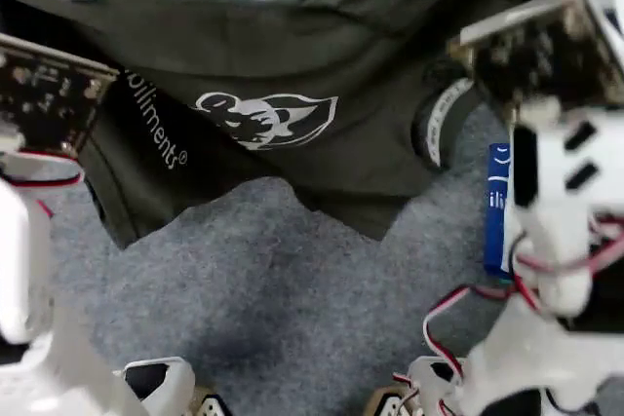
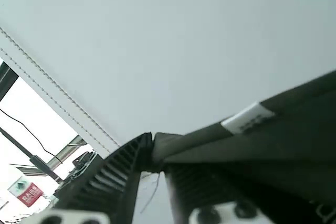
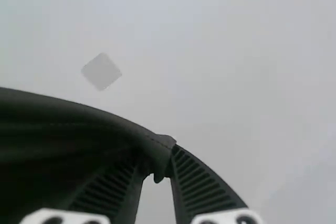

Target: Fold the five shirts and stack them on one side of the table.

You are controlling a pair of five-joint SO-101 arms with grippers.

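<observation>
A dark olive shirt (image 1: 292,94) with a white leaf print hangs stretched in the air between both arms, above the grey table (image 1: 292,319). Its lower hem dangles in uneven folds. My left gripper (image 2: 153,141) is shut on one top edge of the shirt (image 2: 252,145), close to a white label (image 2: 248,118). At the other side, my right gripper (image 3: 160,153) is shut on a pinched corner of the shirt (image 3: 68,135). Both wrist views look roughly level past the cloth toward a pale upright surface.
In the high view the left arm (image 1: 39,270) stands at the left edge and the right arm (image 1: 556,241) at the right, with red and white cables. A blue item (image 1: 497,207) lies beside the right arm. Grey cloth covers the table under the shirt.
</observation>
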